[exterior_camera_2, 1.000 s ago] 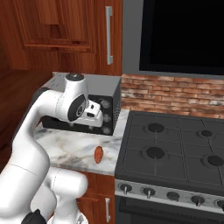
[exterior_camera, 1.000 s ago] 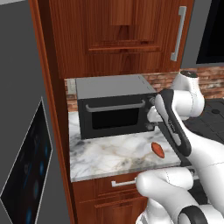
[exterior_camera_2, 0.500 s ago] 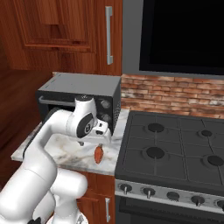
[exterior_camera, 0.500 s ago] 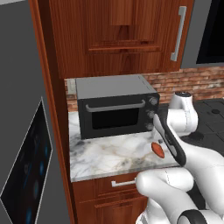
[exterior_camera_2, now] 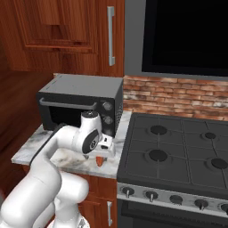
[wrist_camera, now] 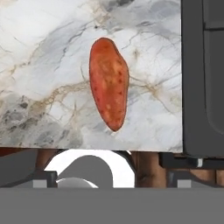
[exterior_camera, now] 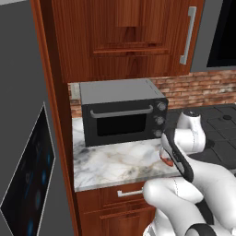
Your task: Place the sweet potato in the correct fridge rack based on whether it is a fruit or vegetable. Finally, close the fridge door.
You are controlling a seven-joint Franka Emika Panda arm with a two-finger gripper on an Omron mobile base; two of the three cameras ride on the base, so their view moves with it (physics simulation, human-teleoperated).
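The sweet potato point(wrist_camera: 108, 83), an orange-red tuber with tapered ends, lies lengthwise on the marble counter point(wrist_camera: 43, 52) near its front edge. In the right base view the sweet potato point(exterior_camera_2: 100, 161) peeks out just under my gripper point(exterior_camera_2: 103, 152), which hangs close above it, pointing down. From the left base view my arm hides most of the sweet potato point(exterior_camera: 168, 161). The jaws stand wide apart, with nothing between them. The fridge door point(exterior_camera: 28, 184), grey with a black panel, stands at the lower left. The fridge rack is out of view.
A black toaster oven point(exterior_camera: 120, 115) sits at the back of the counter, just behind my hand. The dark gas stove point(exterior_camera_2: 178, 156) borders the counter on the right, its edge point(wrist_camera: 202, 87) close to the tuber. Wooden cabinets point(exterior_camera: 124, 37) hang above.
My hand has come down from in front of the toaster oven to just above the sweet potato. The tuber has not moved.
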